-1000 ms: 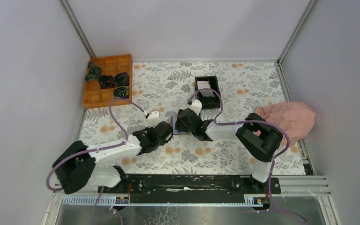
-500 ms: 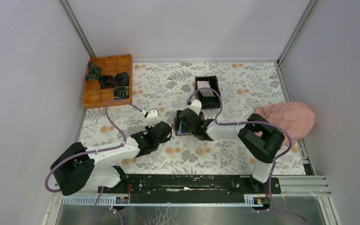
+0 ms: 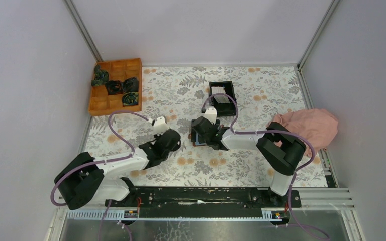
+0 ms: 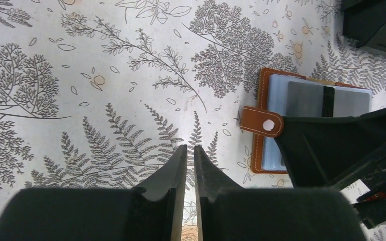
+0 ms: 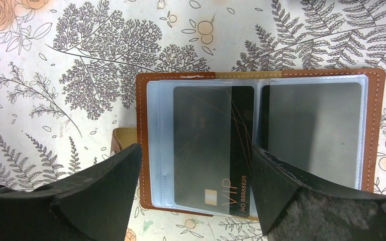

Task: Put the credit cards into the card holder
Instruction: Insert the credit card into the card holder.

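Observation:
The brown card holder (image 5: pixel 143 150) lies open on the floral table, with a snap strap (image 4: pixel 261 122) at its left edge. A grey VIP credit card (image 5: pixel 213 145) sits in its left clear pocket and a plain grey one (image 5: pixel 311 130) in the right pocket. My right gripper (image 5: pixel 196 150) hovers just above the holder (image 3: pixel 195 143), jaws wide open astride the VIP card and holding nothing. My left gripper (image 4: pixel 190 146) is left of the holder (image 4: pixel 306 100) and apart from it, its jaws parted by a thin slit and empty. More white credit cards (image 3: pixel 220 96) stand in a black box (image 3: pixel 222 85).
An orange wooden tray (image 3: pixel 111 103) with dark bundles sits at the back left. A pink cloth (image 3: pixel 309 125) lies at the right edge, beside the right arm. The black box's corner (image 4: pixel 377 22) shows just beyond the holder in the left wrist view.
My left gripper has parted its jaws slightly and drawn back a little left from the holder. My right gripper's jaws have opened wider over the holder.

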`<state>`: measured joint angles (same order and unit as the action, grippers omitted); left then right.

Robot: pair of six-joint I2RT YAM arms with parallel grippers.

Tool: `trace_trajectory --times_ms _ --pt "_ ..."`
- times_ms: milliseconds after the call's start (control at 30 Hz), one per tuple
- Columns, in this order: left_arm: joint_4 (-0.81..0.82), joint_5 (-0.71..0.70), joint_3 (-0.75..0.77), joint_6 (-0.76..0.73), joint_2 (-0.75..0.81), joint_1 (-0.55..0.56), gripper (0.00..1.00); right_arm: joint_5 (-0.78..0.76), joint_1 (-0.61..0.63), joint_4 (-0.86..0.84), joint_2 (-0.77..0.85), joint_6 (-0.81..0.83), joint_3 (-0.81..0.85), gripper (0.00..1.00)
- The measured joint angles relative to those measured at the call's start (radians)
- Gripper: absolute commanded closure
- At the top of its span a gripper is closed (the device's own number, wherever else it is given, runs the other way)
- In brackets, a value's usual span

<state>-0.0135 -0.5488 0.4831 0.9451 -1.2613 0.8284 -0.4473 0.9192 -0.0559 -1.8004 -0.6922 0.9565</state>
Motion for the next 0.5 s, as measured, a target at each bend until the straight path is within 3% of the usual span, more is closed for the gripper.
trace_trajectory --times_ms 500 --pt "0.058 0.014 -0.003 0.008 -0.029 -0.006 0.83 -0.069 0.036 0.118 -0.074 0.042 0.103 0.16"
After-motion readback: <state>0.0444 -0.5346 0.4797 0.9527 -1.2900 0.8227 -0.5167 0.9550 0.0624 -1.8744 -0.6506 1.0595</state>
